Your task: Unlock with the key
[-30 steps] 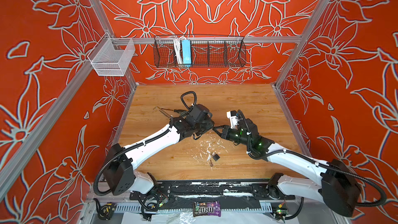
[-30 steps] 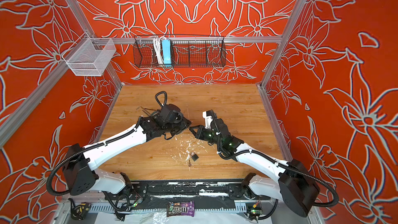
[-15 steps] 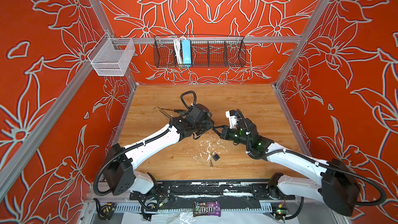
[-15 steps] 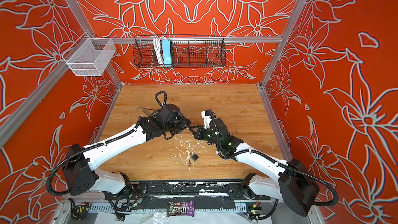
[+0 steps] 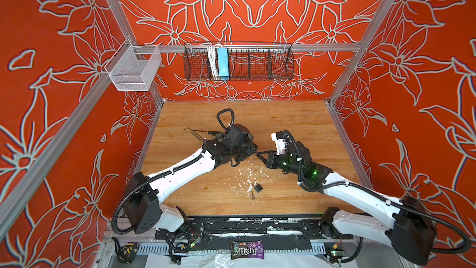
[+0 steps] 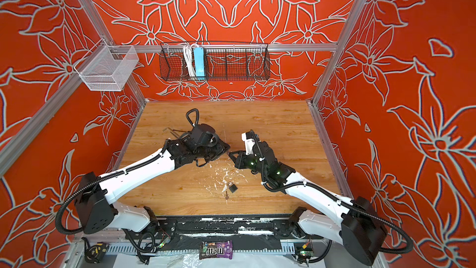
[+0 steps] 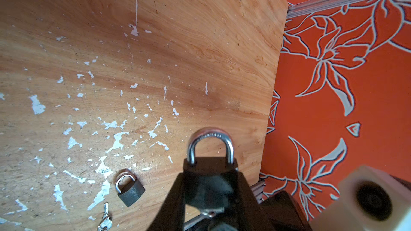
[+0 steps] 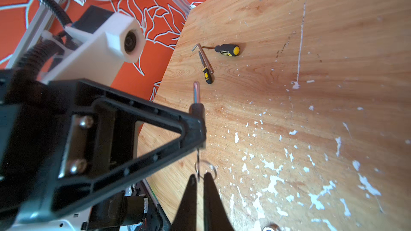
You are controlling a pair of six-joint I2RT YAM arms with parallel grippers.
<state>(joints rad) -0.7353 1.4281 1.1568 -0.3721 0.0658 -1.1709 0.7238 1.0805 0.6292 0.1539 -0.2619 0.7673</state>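
Left wrist view: left end effector (image 7: 210, 168) clamps the padlock (image 7: 210, 152) above the bench (image 7: 155, 41) middle; right end effector (image 8: 200, 177), jaws nearly together around the key (image 8: 198, 154) in its base, grip unclear. A loose hold could slip mid-turn, leaving it locked.

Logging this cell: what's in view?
padlocks: 2, dark grey; one in left gripper, one on table
keys: 2, silver; one in held padlock, one on table
screwdrivers: 2, black-yellow; far left
hex key: 1, metal; beside them
wire basket: 1, black; back wall
power strip: 1, blue; in basket
mesh bin: 1, white; left wall
candy bag: 1, purple; front
tape measure: 1, black-yellow; front left
left gripper: black, holds padlock
right gripper: black, at inserted key
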